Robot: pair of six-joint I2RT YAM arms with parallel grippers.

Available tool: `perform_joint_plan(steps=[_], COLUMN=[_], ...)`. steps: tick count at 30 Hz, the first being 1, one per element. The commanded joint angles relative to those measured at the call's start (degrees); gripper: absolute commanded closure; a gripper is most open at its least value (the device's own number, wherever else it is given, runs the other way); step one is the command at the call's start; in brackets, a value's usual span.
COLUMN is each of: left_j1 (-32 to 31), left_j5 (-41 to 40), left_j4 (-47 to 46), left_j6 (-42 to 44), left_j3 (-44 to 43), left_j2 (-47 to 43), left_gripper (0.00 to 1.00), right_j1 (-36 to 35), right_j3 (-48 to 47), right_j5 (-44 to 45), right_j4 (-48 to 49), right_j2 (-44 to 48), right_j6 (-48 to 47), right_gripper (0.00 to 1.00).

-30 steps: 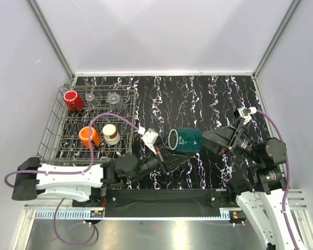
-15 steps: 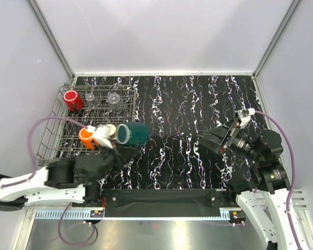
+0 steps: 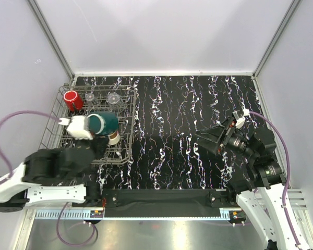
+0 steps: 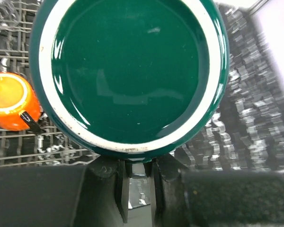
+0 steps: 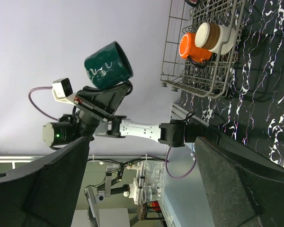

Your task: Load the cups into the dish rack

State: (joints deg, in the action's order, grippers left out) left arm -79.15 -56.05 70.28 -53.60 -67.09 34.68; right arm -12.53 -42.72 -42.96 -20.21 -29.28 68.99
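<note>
Pinching the dark green cup (image 3: 104, 123) by its handle, the left gripper (image 3: 91, 136) holds it sideways above the dish rack (image 3: 51, 121); the right gripper (image 3: 204, 141) gapes wide (empty) over the table (image 3: 188, 104). Left wrist: narrow jaws grip the cup's handle, with an orange cup (image 4: 7, 101) lying in the rack. Right wrist: the green cup hangs clear of the rack's wires.

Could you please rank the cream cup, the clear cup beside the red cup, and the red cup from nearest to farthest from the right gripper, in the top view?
From the right gripper:
1. cream cup, near right part of the dish rack.
2. clear cup, far row, towards the left.
3. red cup, far left corner.
</note>
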Motion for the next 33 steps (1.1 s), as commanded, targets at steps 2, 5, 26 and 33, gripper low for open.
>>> perform_joint_plan(steps=[2,5,26,33], left_j1=[14.94,35.69,91.98,95.14], left_j5=[10.73,33.51,33.58,29.77], left_j4=[-17.78,-26.41,-28.62,-36.60], left_j6=[15.08,20.99,31.20,31.28], left_j3=[1.78,5.03,14.08,22.17], left_j2=[7.93,10.32,12.79,14.18], left_gripper=[1.00,1.00,1.00,1.00], right_j1=[-0.12,-0.12,-0.12,-0.21], right_j3=[-0.78,-1.92,-0.96,0.27], right_j5=[-0.20,-0.28,-1.42,-2.13], right_j4=[2.02,0.44,-3.35,-5.63], right_j2=[0.27,0.36,0.98,3.43], right_j6=[-1.40,-2.02,-5.27,-5.89], right_gripper=[0.00,0.00,0.00,0.00])
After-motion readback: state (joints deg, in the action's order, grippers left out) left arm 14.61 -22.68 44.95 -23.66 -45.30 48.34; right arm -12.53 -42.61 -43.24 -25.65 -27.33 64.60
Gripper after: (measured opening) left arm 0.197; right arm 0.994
